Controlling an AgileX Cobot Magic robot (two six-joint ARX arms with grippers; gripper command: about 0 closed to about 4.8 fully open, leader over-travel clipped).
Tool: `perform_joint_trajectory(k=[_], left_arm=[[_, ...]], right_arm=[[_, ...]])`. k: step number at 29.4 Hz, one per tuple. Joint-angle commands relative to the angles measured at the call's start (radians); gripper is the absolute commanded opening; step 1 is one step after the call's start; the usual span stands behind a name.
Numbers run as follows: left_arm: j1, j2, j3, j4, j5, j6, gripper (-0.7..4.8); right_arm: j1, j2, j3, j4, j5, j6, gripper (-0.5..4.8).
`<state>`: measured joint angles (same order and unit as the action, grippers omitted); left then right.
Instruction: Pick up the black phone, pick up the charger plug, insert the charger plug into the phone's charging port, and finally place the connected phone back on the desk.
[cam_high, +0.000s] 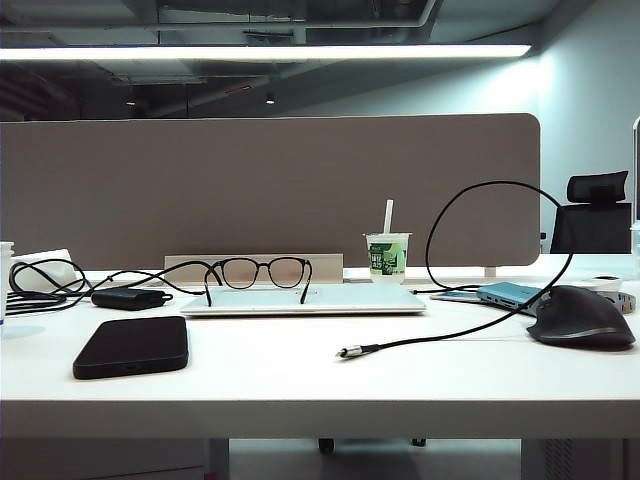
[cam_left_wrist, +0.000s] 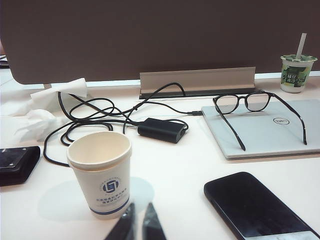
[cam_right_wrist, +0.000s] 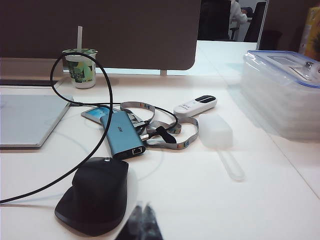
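The black phone (cam_high: 130, 346) lies flat on the white desk (cam_high: 300, 375) at the front left; in the left wrist view the phone (cam_left_wrist: 257, 207) is off to one side of my left gripper (cam_left_wrist: 141, 205). That gripper hangs low over the desk beside a paper cup (cam_left_wrist: 102, 172), shut with nothing in it. The charger plug (cam_high: 350, 351), a silver tip, rests mid-desk; its thin black cable (cam_high: 470, 325) arcs up and back on the right. My right gripper (cam_right_wrist: 143, 206) is shut and empty next to the mouse (cam_right_wrist: 95, 192). The cable (cam_right_wrist: 111, 100) loops past it. Neither gripper shows in the exterior view.
A closed laptop (cam_high: 300, 300) with glasses (cam_high: 258, 272) on it sits mid-back, a drink cup (cam_high: 387, 255) behind it. Power brick (cam_high: 128, 298) and cords lie back left. The mouse (cam_high: 580, 317), a blue hub (cam_right_wrist: 121, 134), a lanyard (cam_right_wrist: 170, 132) and plastic boxes (cam_right_wrist: 282, 92) crowd the right.
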<state>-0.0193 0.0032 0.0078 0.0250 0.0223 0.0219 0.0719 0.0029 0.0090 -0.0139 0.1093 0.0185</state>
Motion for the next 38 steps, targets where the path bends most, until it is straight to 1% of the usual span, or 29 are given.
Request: perform_joint_trajectory(k=[1,10,12,16,19,21,23,26,29,32,38], left_arm=[[0.0,0.0,0.0,0.014,-0.003,-0.003,-0.06],[0.0,0.0,0.003,0.015,-0.003,-0.005,-0.06],[0.0,0.0,0.011,0.018,-0.008,-0.02,-0.06],[0.0,0.0,0.069,-0.016,-0.054,-0.186,-0.06],[0.0,0.0,0.124,-0.089,-0.066,-0.249,-0.06],[0.0,0.001,0.163,-0.135,-0.065,-0.25,-0.06],[0.0,0.002,0.207,-0.166,-0.06,-0.235,-0.06],[0.0,0.018,0.275,-0.19,-0.06,-0.22,-0.06],[0.0,0.074,0.338,-0.196,-0.058,-0.207,-0.06],[0.0,0.153,0.397,-0.201,-0.025,-0.21,-0.06],[-0.001,0.37,0.552,-0.235,0.048,-0.213,-0.06]], right_arm=[[0.0,0.0,-0.002,0.022,0.001,0.005,-0.01],[0.001,0.0,0.006,0.018,0.001,0.004,-0.01],[0.001,0.0,0.024,0.018,0.001,0.005,-0.01],[0.001,0.001,0.125,-0.057,0.005,0.005,-0.02],[0.0,0.012,0.192,-0.091,0.005,0.005,-0.02],[0.001,0.033,0.235,-0.1,0.006,0.004,-0.03],[0.001,0.074,0.291,-0.113,0.023,0.004,-0.03],[0.001,0.157,0.382,-0.116,0.05,0.003,-0.03],[0.001,0.262,0.481,-0.116,0.049,0.003,-0.03],[0.002,0.37,0.58,-0.116,0.036,0.003,-0.03],[0.002,0.566,0.766,-0.111,-0.052,0.003,-0.02]])
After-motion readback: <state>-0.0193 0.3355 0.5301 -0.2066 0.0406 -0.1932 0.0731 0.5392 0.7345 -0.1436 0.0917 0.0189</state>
